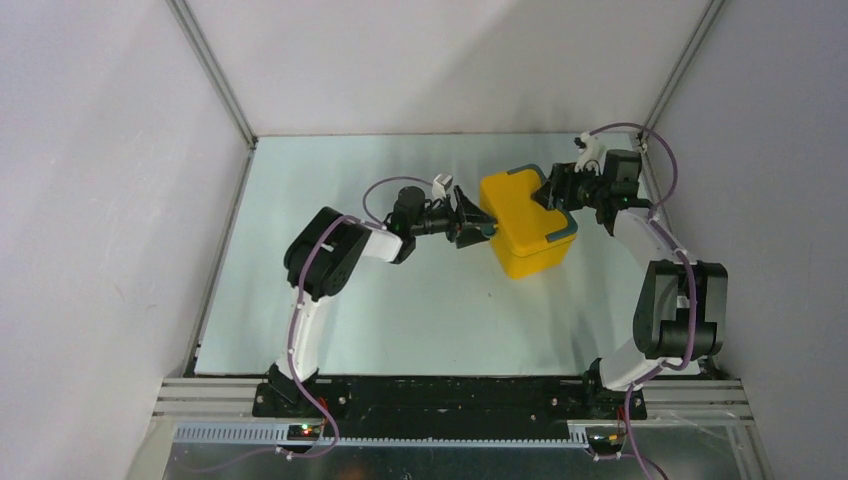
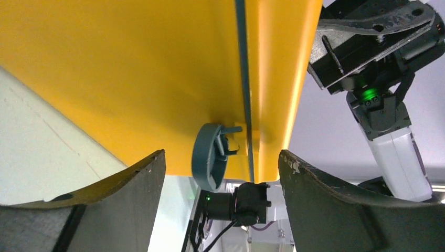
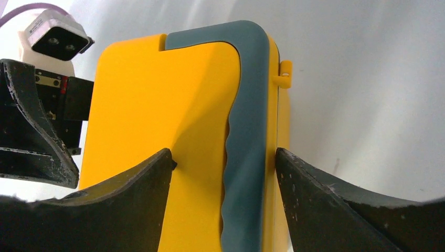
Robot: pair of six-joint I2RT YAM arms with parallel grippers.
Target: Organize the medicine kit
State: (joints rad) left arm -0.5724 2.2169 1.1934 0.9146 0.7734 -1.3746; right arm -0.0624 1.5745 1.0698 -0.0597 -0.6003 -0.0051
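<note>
- Your yellow box sat on the far right part of the table. Its lid looked shut.
- Your left gripper was at the box's left side. Its fingers were spread wide around the round grey latch.
- I think you put it there so it could work that latch.
- Your right gripper was at the middle of the box's right side. Its fingers had closed on the box, with the grey handle between them.
- I think it was there to keep the box from sliding.
- The left wrist view showed the latch and the seam beside it.
- The right wrist view showed the bumpy handle and a small hinge past the handle.
- The top view showed both arms meeting at the box. It could not show what was inside the box.
</note>
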